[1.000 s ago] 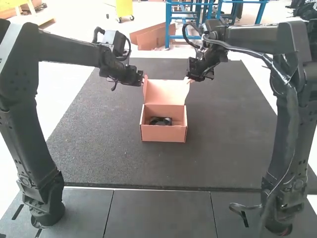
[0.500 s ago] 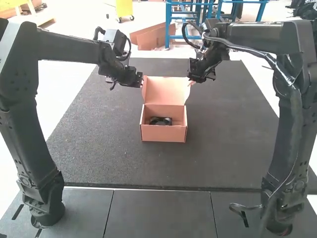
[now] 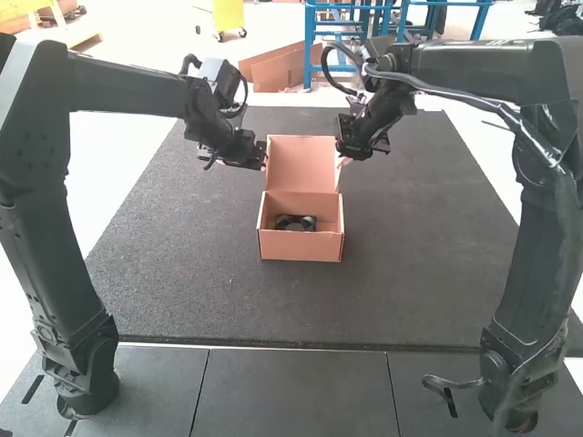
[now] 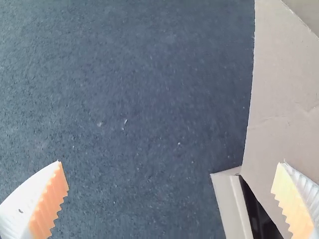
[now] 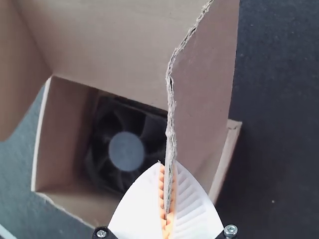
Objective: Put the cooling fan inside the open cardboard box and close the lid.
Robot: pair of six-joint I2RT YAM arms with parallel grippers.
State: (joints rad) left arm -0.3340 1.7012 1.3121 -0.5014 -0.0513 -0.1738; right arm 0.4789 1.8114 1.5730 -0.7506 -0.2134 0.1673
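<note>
A brown cardboard box (image 3: 301,226) sits open near the middle of the surface, on a dark, speckled mat (image 3: 437,237). The black cooling fan (image 5: 124,149) lies flat on the box floor, its round hub facing straight up and its curved blades ringed by a squarish frame. The plain, matte lid (image 3: 301,164) stands upright from the box's far edge, its inner face towards the near edge of the surface. The right gripper (image 5: 167,209) is at the lid's right edge, its white ribbed fingers with orange pads pressed together on a thin side flap with a ragged, torn rim. The left gripper (image 3: 255,157) hangs at the lid's left edge with its fingers spread wide apart over the mat, one orange-padded finger (image 4: 291,199) in front of the cardboard; whether it touches cannot be told.
</note>
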